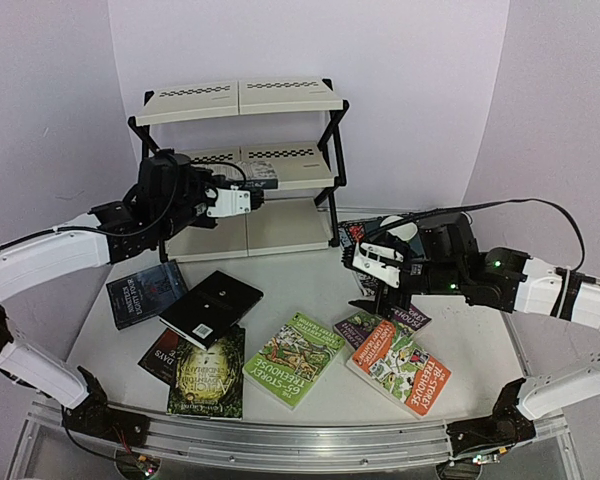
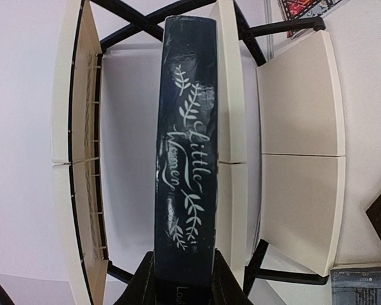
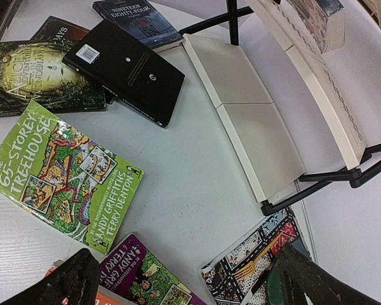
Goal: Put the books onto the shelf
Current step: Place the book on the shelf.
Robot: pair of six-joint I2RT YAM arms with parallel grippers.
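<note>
White table (image 1: 310, 285), with the shelf (image 1: 238, 98) at its far edge, three cream tiers on a black frame. The left arm (image 1: 50, 258) reaches up and forward from the left side, wrist level with the middle tier. The left gripper (image 1: 258, 197) is narrowed and clamped on the dark blue Little Women book (image 2: 185, 159), which it holds by the near end, spine toward the wrist camera and far end pointing right along the middle tier. Cannot tell if the book touches the tier. The right arm (image 1: 540, 285) stretches in from the right, elbow out and wrist angled down. The right gripper (image 1: 385, 298) has its jaws spread wide, holds nothing and hangs just above the table over the purple book (image 1: 365, 325). The patterned book (image 3: 254, 260) lies beside the shelf's right foot. The rest of the books lie flat on the table in front of the shelf. The green 65-Storey Treehouse book (image 1: 298, 357) is in the centre and the orange 78-Storey book (image 1: 405, 368) is right of it, overlapping the purple book. The black book (image 1: 212, 307) is tilted on top of the green-gold Alice book (image 1: 208, 375) and a dark red-black book (image 1: 158, 357). The Nineteen Eighty-Four book (image 1: 145, 292) is far left.
</note>
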